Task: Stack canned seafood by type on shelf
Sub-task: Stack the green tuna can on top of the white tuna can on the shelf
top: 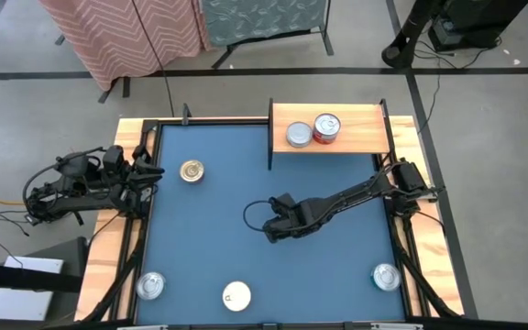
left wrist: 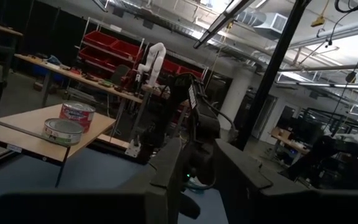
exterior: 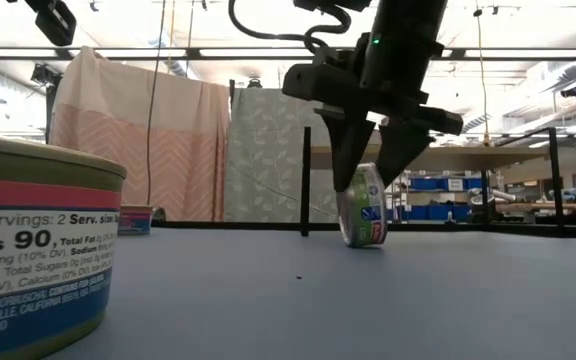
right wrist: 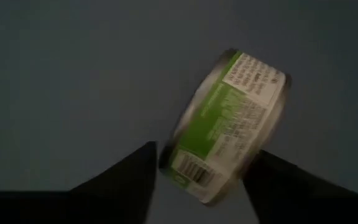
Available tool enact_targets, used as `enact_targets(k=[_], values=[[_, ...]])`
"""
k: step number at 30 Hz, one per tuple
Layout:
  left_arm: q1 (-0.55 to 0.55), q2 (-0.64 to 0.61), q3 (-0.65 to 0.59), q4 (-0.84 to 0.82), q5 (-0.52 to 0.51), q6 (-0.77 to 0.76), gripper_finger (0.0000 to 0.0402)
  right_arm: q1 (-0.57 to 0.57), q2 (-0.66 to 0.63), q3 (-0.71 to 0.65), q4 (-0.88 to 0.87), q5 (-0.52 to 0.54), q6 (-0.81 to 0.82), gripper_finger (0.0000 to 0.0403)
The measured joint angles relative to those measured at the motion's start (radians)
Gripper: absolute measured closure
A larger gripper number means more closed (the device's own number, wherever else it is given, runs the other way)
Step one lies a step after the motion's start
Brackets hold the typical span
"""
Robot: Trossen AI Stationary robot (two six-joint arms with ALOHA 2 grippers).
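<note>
My right gripper (exterior: 368, 182) hangs over the table's middle, fingers pointing down, closing on a green-labelled tin (exterior: 361, 206) that stands on edge; the wrist view shows the tin (right wrist: 225, 127) between both fingers. The light-wood shelf (top: 360, 128) at the far edge carries a silver-lidded tin (top: 298, 135) and a red-labelled tin (top: 326, 128), each on its base. On the blue table lie a gold-lidded tin (top: 191, 170), a silver one (top: 150, 286), a white-lidded one (top: 236, 295) and another silver one (top: 386, 276). My left gripper (top: 147, 179) waits open at the left edge. My right gripper is closing on the green tin with its two fingers, one at each flat face (exterior: 349, 190), coming from above and pointing down. The label side (right wrist: 229, 118) faces the wrist camera. The tin stands on edge, slightly tilted, its lower rim (exterior: 363, 244) at the table surface; whether it touches I cannot tell.
A big red-and-teal tin (exterior: 28, 250) fills the low view's near left corner. The shelf's dark uprights (top: 270, 133) stand at its ends. Wooden side rails (top: 108, 229) frame the table. Open blue surface (top: 337, 266) lies between the gripper and the near-edge tins.
</note>
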Motion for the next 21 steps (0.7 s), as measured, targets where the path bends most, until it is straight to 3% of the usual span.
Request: enact_targets(k=[4, 5, 16, 21], values=[[0.0, 0.0, 0.0, -0.001, 0.0, 0.001, 0.0307, 0.0, 0.0, 0.0, 0.007, -0.009, -0.029, 0.0256], [0.0, 0.0, 0.0, -0.001, 0.0, 0.001, 0.0307, 0.0, 0.0, 0.0, 0.009, -0.012, -0.037, 0.0261], [0.0, 0.0, 0.0, -0.002, 0.0, 0.001, 0.0307, 0.0, -0.001, 0.003, 0.003, -0.045, -0.101, 0.0261], [0.0, 0.0, 0.0, -0.002, 0.0, 0.002, 0.0307, 0.002, -0.001, 0.066, -0.044, -0.087, -0.183, 0.0261]])
